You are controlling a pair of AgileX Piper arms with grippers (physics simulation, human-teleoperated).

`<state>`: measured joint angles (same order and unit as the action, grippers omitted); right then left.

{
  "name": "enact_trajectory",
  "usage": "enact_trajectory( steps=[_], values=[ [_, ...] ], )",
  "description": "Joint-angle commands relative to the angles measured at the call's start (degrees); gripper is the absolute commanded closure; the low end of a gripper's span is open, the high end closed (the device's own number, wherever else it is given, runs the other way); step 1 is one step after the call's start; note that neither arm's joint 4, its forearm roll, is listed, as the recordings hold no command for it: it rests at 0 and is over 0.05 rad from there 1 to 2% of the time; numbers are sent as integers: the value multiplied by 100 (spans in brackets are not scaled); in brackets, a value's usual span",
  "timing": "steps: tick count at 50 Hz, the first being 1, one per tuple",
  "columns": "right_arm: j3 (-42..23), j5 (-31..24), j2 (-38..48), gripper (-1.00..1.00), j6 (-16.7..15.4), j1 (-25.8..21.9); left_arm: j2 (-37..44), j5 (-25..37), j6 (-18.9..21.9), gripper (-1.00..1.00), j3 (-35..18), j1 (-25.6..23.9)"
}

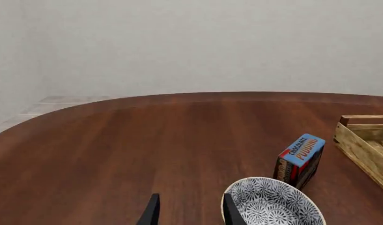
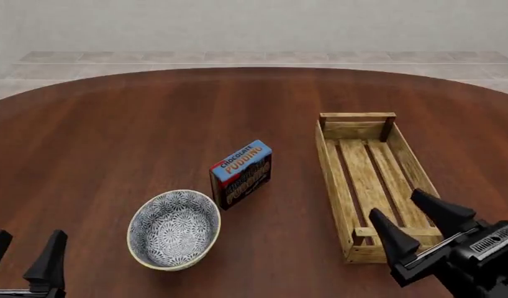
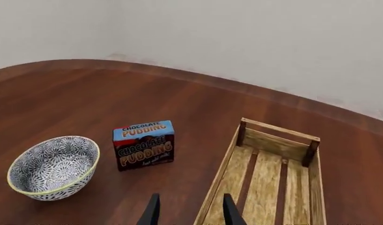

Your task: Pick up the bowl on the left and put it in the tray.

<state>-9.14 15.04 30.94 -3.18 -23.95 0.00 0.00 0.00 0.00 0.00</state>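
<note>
Bowl: the bowl [image 2: 174, 229] sits upright on the table [image 2: 113, 136], near the front edge on your left side, untouched by either arm; its blue-and-white pattern faces up, so the cream rim is free all round for you to pinch.
Bowl's neighbour: the pudding box [image 2: 241, 174] stands on edge just beyond and to the right of the bowl, close to its rim but, as far as you can tell, not touching; it stands between the bowl and the tray, so judge your carry path over it, not through it.
Writing: the box reads "CHOCOLATE PUDDING" on its blue top and again on its dark face; a smaller line beneath is too small to read.
Tray: the tray [image 2: 330, 162] lies lengthwise on the right, well apart from the bowl, nothing in it, its slatted floor open to receive.
Left pincer: your left gripper [image 2: 23, 248] hangs low at the front left, near the bowl, fingers spread and holding nothing; it is the arm placed for the pick.
Right pincer: your right gripper [image 2: 415, 216] hovers over the tray's near end, fingers parted, carrying nothing.
Stage: in your judgement the task has not begun.
</note>
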Motion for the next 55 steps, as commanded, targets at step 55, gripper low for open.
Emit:
enact_trajectory(
  steps=[55],
  values=[
    [-1699,-936,1231,-100,571,-1579,0,0,0,-100,0,0]
  ],
)
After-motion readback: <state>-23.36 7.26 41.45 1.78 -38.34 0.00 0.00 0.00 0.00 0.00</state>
